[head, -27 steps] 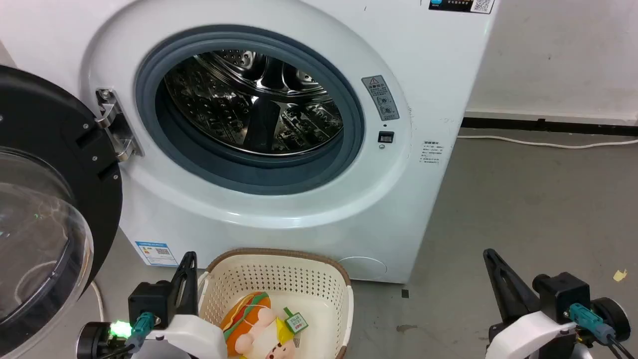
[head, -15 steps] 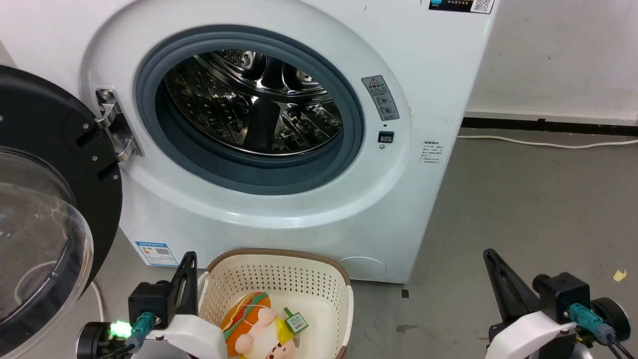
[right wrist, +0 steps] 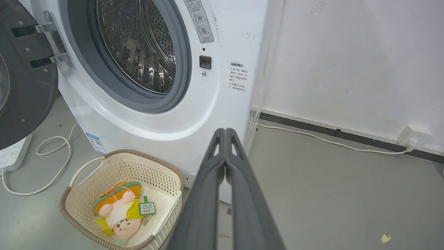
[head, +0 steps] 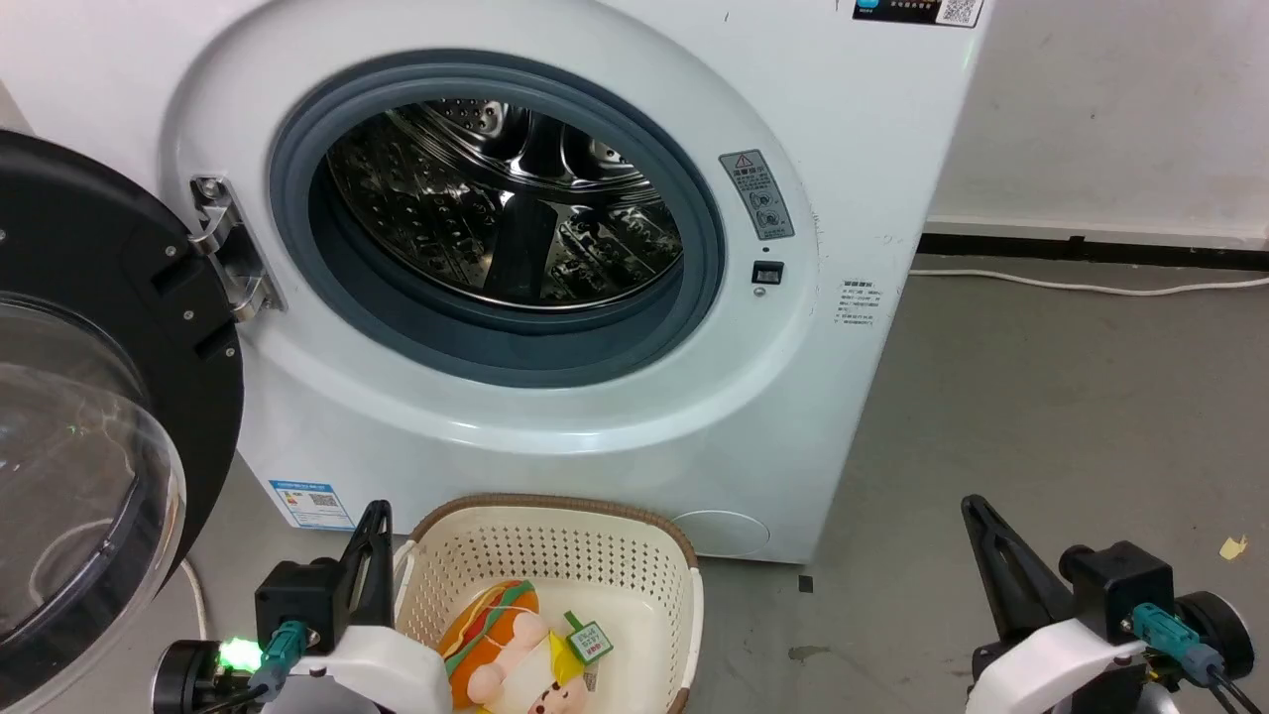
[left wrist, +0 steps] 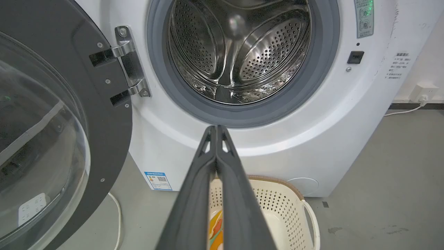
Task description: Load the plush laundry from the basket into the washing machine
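The plush laundry [head: 516, 654] [right wrist: 118, 211], a peach-faced doll in yellow with a burger-like back and a green-white tag, lies inside the cream basket [head: 555, 516] [right wrist: 104, 163] on the floor before the washing machine [head: 843, 178] [left wrist: 312, 139] [right wrist: 225, 41]. The machine's steel drum [head: 506, 198] [left wrist: 239, 48] is bare, and its black-framed glass door [head: 89, 416] [left wrist: 52, 121] hangs open at the left. My left gripper [head: 375, 511] [left wrist: 216, 128] is shut, just left of the basket. My right gripper [head: 972, 504] [right wrist: 225, 131] is shut, far right over the floor. Neither holds anything.
A white cable [head: 1091, 288] [right wrist: 329, 140] runs along the wall base to a socket [right wrist: 414, 135]. A white power strip [right wrist: 12, 156] with a looped cord [right wrist: 52, 166] lies left of the machine. A yellow scrap [head: 1232, 546] lies on the grey floor.
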{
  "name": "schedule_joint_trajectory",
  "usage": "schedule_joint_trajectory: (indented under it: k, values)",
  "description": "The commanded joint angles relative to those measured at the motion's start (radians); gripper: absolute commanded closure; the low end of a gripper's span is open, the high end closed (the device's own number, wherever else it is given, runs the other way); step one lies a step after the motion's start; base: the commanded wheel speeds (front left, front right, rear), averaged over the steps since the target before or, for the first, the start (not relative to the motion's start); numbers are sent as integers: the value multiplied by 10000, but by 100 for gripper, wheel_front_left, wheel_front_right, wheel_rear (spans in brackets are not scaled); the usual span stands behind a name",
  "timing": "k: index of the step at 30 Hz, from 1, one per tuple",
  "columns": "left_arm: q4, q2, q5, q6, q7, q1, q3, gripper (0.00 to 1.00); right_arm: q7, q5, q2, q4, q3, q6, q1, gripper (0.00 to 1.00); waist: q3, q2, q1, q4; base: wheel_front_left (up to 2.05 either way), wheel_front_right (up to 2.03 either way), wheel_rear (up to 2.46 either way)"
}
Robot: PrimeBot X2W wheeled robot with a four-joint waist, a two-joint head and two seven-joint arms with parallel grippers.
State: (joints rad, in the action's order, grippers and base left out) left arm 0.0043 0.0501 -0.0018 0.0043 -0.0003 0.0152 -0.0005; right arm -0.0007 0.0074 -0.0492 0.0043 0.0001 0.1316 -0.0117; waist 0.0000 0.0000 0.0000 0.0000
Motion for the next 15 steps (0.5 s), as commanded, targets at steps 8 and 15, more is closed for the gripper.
schedule_joint_trajectory:
  k: [8,15]
  values:
    - [-43,1,18,-43,3,-152,5,100,7,-74,-10,-43,-1,-9,117,100,0,0,0,0,0,0,0]
    - [-43,1,18,-43,3,-152,5,100,7,-74,-10,-43,-1,-9,117,100,0,0,0,0,0,0,0]
